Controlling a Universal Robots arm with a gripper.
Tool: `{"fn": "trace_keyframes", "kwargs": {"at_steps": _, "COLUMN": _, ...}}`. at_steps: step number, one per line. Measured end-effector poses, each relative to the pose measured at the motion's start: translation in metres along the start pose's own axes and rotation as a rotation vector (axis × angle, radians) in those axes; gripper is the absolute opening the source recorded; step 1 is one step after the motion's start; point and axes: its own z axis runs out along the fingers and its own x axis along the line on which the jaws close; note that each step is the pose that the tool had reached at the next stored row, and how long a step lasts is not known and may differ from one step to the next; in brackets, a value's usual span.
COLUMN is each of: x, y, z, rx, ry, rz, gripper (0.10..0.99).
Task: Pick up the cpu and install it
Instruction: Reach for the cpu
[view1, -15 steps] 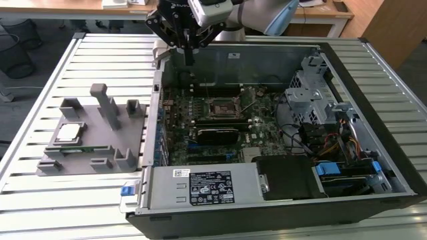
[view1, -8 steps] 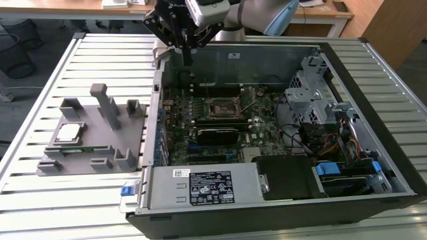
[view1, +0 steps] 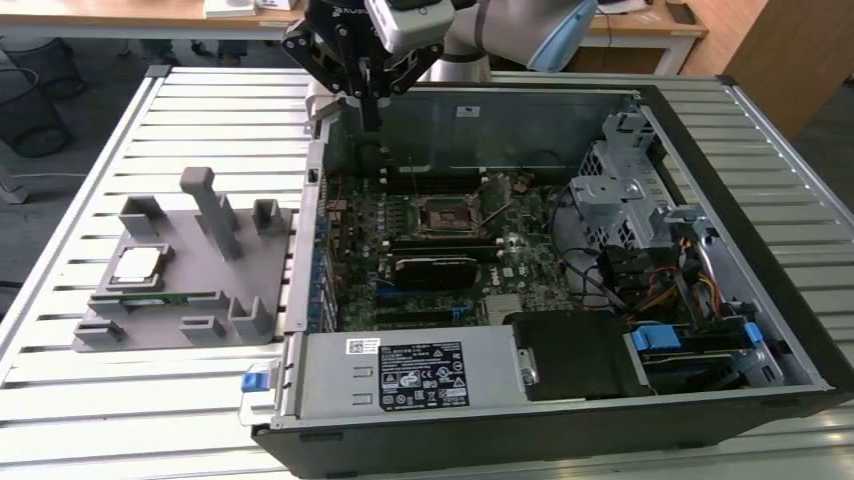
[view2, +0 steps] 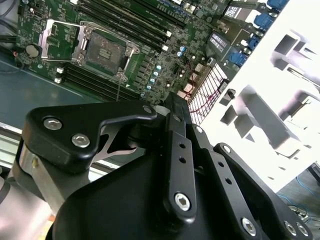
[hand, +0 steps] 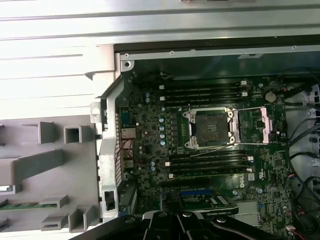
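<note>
The cpu (view1: 138, 264), a small silver-topped square, lies flat on the grey holder (view1: 102, 336) on the exterior view's left, outside the computer case. My gripper (view1: 371, 118) hangs above the left part of the motherboard, well away from the cpu, fingers drawn together with nothing between them. Its black linkage (view2: 172, 150) is close up in the second wrist view. On the green motherboard the black socket (view1: 441, 215) (view2: 104, 50) (hand: 212, 127) stands uncovered, its metal cover plate (hand: 262, 125) swung aside.
The open computer case (view1: 747, 150) lies on a slatted metal table (view1: 120, 410), with drive cages, cables and a power supply (view1: 400, 375) inside. A green memory stick (view1: 167, 298) sits in the holder beside upright grey posts (view1: 214, 210).
</note>
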Motion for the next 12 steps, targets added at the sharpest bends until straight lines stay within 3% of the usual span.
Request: {"fn": "trace_keyframes", "kwargs": {"at_steps": 12, "x": 0.0057, "y": -0.0004, "z": 0.0, "rx": 0.0, "ry": -0.0001, "rz": 0.0, "gripper": 0.106}}
